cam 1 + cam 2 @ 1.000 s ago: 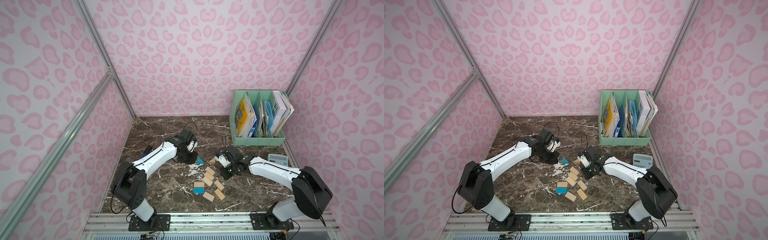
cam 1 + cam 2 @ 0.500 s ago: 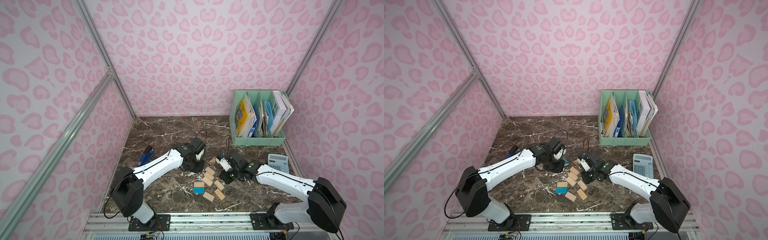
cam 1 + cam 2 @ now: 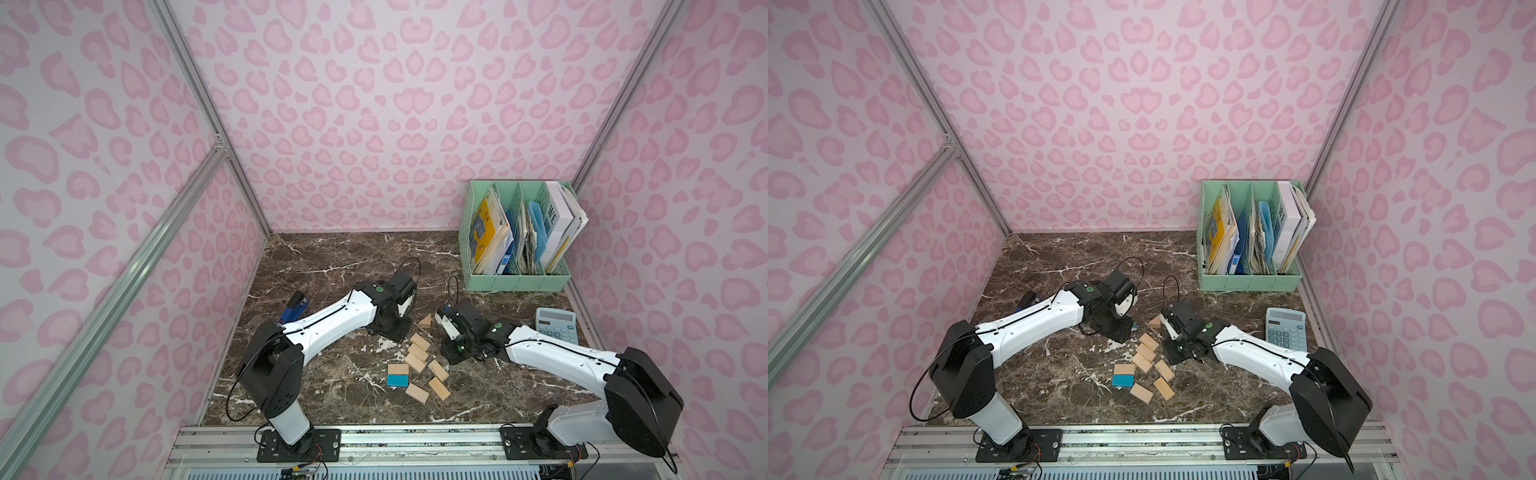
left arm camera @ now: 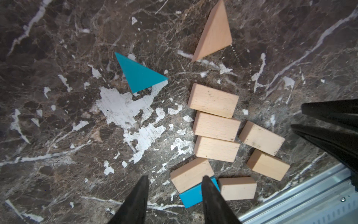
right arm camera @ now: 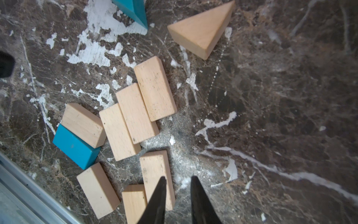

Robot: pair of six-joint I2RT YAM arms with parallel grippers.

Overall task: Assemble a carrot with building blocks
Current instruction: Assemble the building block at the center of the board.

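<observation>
By the tan wooden rectangle blocks (image 4: 216, 127), left gripper (image 4: 175, 177) half-open, right gripper (image 5: 178, 177) barely open, both empty; assembly looks unfinished, next needs a pick.

Left pincer (image 4: 175, 176) parted, right pincer (image 5: 178, 176) narrowly parted, both arms stretched low

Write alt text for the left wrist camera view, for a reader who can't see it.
Seven light-wood rectangular blocks sit clustered on a dark marble tabletop, a blue rectangular block against one; a blue triangle and a light-wood triangle lie apart from them. The left gripper hovers open and empty over the cluster's edge.
</observation>
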